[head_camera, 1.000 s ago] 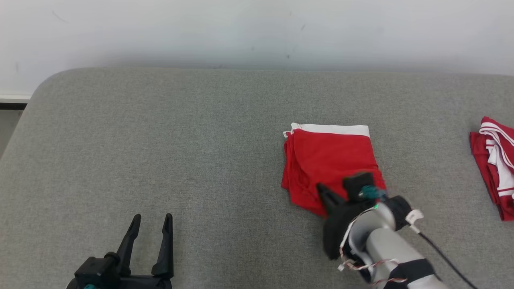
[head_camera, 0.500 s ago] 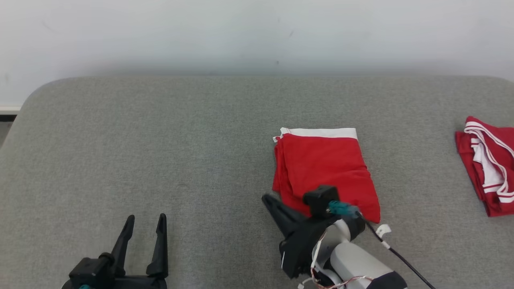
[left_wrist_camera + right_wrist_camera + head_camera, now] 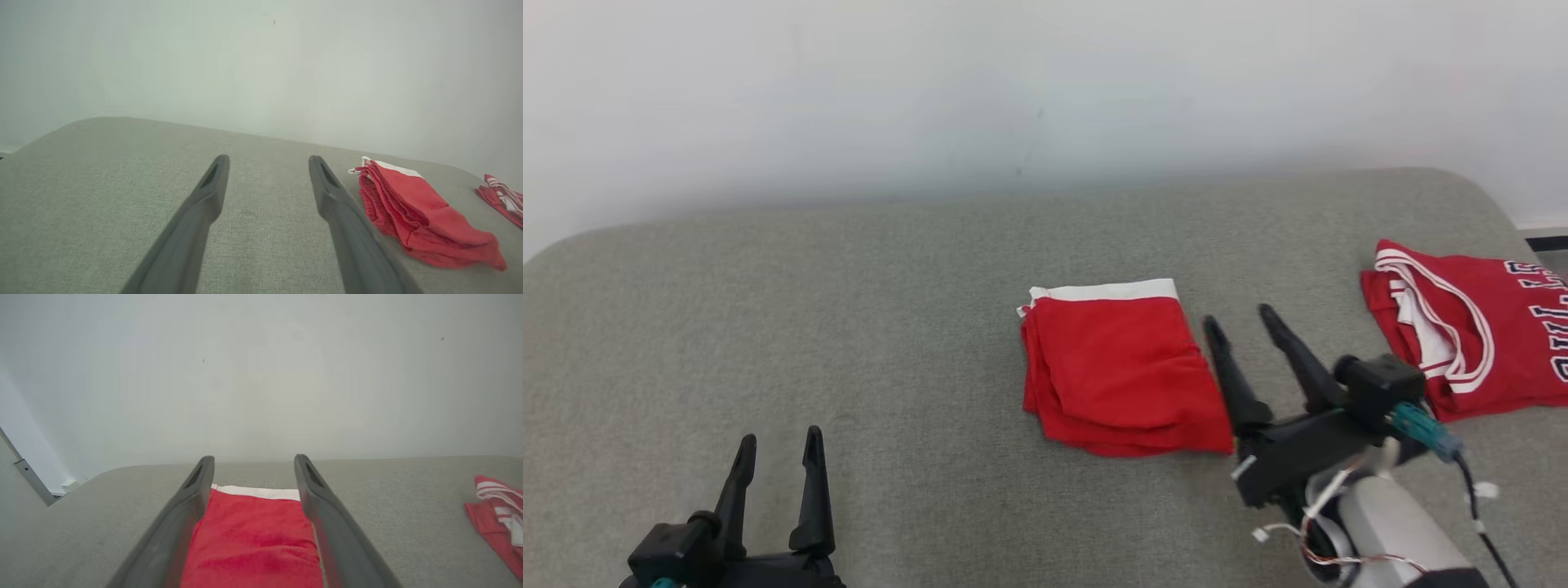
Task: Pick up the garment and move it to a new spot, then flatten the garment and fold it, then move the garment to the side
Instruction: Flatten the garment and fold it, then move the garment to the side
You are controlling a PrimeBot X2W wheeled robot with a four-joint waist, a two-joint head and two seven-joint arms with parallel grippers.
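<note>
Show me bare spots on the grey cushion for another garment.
Widest: grey cushion left of the folded red shorts, beyond the left gripper. Also the strip behind them, by the wall. Crowded: right gripper stands between shorts and red jersey.

The right gripper [image 3: 253, 458] is seen with its two long dark grey fingers [image 3: 186, 506] spread well apart, nothing being clamped between them. Framed between the fingers, a folded red fabric garment [image 3: 253, 539] is laid flat on the grey woven fabric-covered bench [image 3: 388, 506], its white band [image 3: 257, 493] turned toward the bench's far edge. Whether the cloth is touched by the fingers cannot be told. Toward the bench's right end, well apart from the folded piece, a second red garment with white stripes [image 3: 496, 514] is found. A plain white wall [image 3: 261, 375] is seen behind the far edge, and a slanted grey metal bar [image 3: 26, 469] beyond the bench's rounded far-left corner.
</note>
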